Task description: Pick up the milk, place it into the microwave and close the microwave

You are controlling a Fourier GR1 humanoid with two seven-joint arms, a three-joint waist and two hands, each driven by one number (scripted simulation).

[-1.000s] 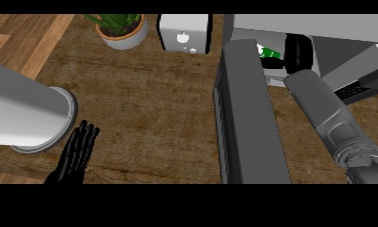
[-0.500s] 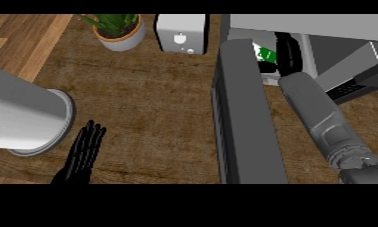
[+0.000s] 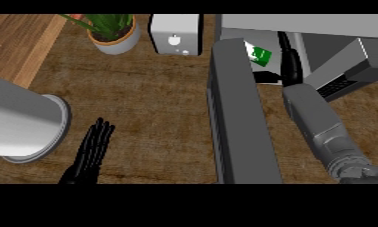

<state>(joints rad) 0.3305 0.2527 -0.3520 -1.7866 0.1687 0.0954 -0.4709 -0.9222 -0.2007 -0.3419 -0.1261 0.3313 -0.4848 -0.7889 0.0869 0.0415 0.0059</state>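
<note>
Right forearm is sliding lower against the microwave (image 3: 295, 26) opening; the milk (image 3: 258, 54) is staying put inside.
The right robot hand (image 3: 288, 63) is reaching toward 12 o'clock beside the milk, its fingers too hidden to tell their state. The left robot hand (image 3: 90, 153) is drifting right over the desk (image 3: 148, 96) at 7 o'clock, fingers straight. The microwave door (image 3: 240, 121) is standing open.

My right hand (image 3: 286, 66) fills the microwave (image 3: 310, 31) mouth beside the milk (image 3: 258, 54); the open door (image 3: 240, 121) walls off the bare counter (image 3: 148, 96).
</note>
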